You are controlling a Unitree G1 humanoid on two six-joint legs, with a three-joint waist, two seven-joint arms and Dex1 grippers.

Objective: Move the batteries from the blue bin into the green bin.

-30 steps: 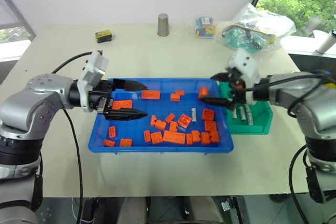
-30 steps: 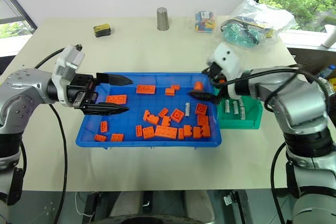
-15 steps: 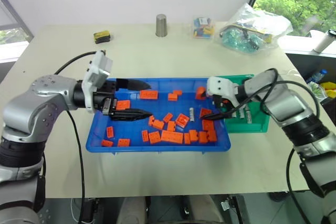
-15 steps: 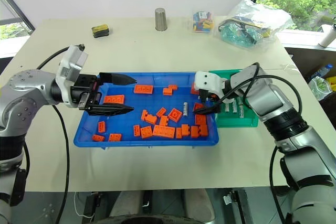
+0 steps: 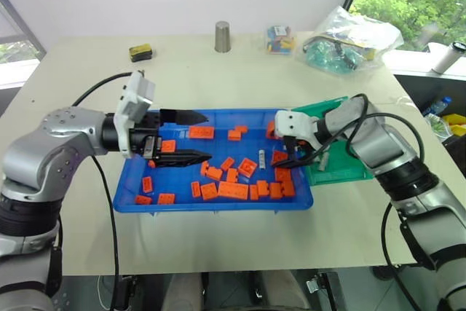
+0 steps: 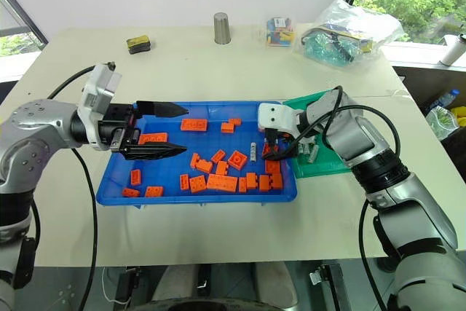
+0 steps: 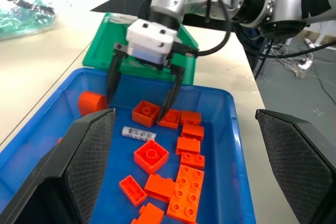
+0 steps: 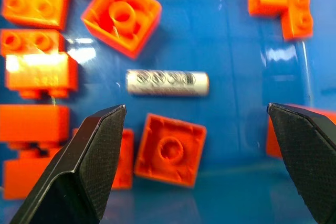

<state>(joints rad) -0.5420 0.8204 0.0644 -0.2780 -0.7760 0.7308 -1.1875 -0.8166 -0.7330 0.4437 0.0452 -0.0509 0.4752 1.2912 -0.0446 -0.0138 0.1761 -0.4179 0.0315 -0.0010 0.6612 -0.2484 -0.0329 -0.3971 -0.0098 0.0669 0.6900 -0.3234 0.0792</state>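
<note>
The blue bin (image 5: pixel 218 207) sits mid-table, strewn with orange bricks (image 5: pixel 233 190). One silver battery (image 5: pixel 261 159) lies in its right half among them. My right gripper (image 5: pixel 285 154) points down into that end of the bin, open, its fingers just right of the battery. In the right wrist view the battery (image 8: pixel 167 83) lies just beyond the gap between the wide-spread fingers. The green bin (image 5: pixel 342 169) touches the blue bin's right side and holds pale batteries (image 6: pixel 312 152), partly hidden by my right arm. My left gripper (image 5: pixel 207 136) hovers open and empty over the bin's left half.
At the back of the table stand a metal cup (image 5: pixel 222 36), a yellow-and-black block (image 5: pixel 141 52), a small pack of coloured pieces (image 5: pixel 277 38) and a clear plastic bag (image 5: pixel 353 34). Bare tabletop lies in front of both bins.
My right gripper has come down and to the left from the green bin's edge into the blue bin, its wrist rolling to point the fingers downward beside the battery. The left gripper stayed put.
</note>
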